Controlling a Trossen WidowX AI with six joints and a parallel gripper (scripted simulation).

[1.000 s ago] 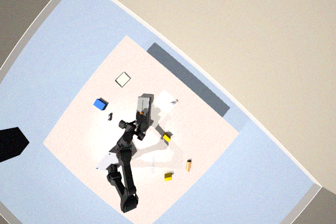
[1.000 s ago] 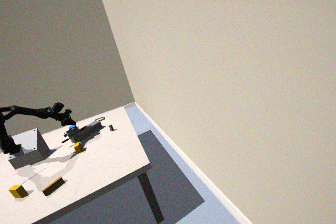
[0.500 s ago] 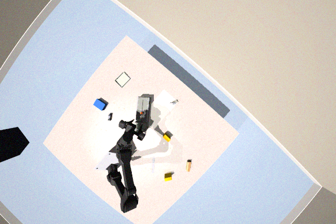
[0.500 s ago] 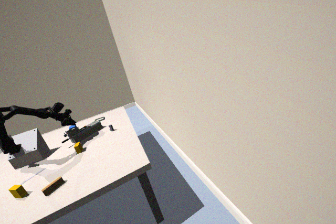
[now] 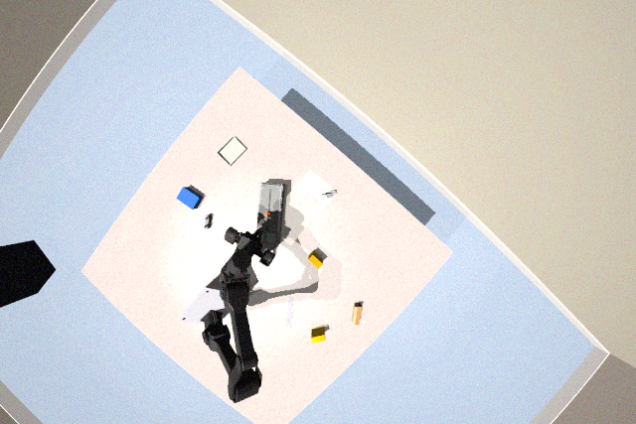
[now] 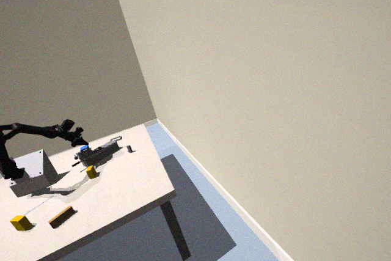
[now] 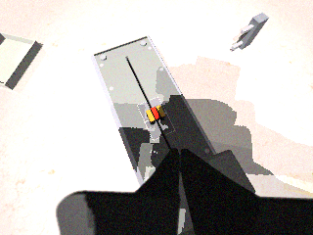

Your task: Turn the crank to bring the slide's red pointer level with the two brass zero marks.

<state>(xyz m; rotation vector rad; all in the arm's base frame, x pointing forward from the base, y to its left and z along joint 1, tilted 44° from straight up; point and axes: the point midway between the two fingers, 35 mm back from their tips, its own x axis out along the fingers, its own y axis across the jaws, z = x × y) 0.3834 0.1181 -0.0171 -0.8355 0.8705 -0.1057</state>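
The machine is a long grey-black box [image 5: 271, 195] [image 6: 107, 153] [image 7: 132, 80] with a dark slot along its top. Its red pointer [image 5: 267, 213] [image 7: 155, 114] sits in the slot between two brass marks and looks about level with them in the wrist view; any small offset cannot be told. A thin black rod [image 6: 76, 163], possibly the crank handle, shows at the machine's arm-side end. My gripper [image 5: 265, 222] [image 6: 87, 143] [image 7: 178, 154] is shut, its tips together above the arm-side part of the machine, with nothing visible between them. The fingers hide that end in the wrist view.
A yellow block [image 5: 315, 259] [image 6: 91, 172] stands beside the machine's arm-side end. A grey clip-like piece [image 5: 329, 194] [image 7: 251, 31] lies to its right. A square tray [image 5: 222, 155] and a blue block [image 5: 189, 198] lie to its left. Another yellow block [image 5: 318, 335] and a wooden bar [image 5: 357, 313] lie farther off.
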